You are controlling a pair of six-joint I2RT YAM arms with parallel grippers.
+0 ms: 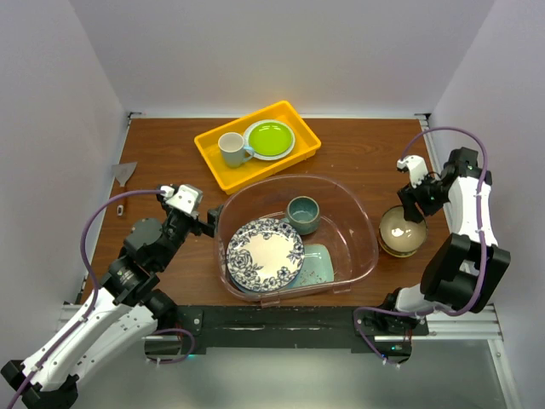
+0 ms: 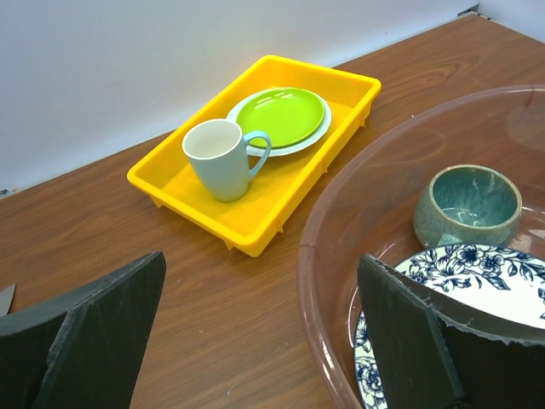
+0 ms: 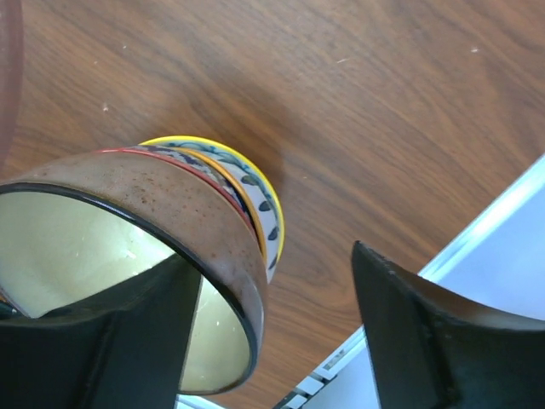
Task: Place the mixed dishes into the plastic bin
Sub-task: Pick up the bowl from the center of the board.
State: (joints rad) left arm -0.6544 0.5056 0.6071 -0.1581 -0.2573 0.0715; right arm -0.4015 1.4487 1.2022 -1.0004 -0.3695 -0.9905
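Left hand (image 2: pixel 260 341), one: fingers spread, empty, near the left rim of the plastic bin (image 1: pixel 345 230).

Plastic bin, one: clear, faintly pink, rounded, low-walled. It sits mid-table (image 1: pixel 162 162), long axis left to right.

Inside, three pieces:
- Blue-floral plate (image 1: pixel 265 253), flat, on top of the tray.
- Mint-green divided tray (image 1: pixel 322 260), only its right end showing.
- Dark teal bowl (image 1: pixel 302 213), upright, behind the plate.

Behind the bin: yellow tray (image 1: pixel 213 158), one, holding one white mug (image 1: pixel 230 149) and one lime-green plate (image 1: pixel 271 138).

Just right of the bin: several bowls nested, mouths up. Tan bowl (image 1: pixel 400 228), cream inside, dark rim, sits in the red-patterned bowl (image 3: pixel 255 204).

Right hand (image 3: pixel 272 341), one: fingers spread across the tan bowl's wall, one inside, one outside.
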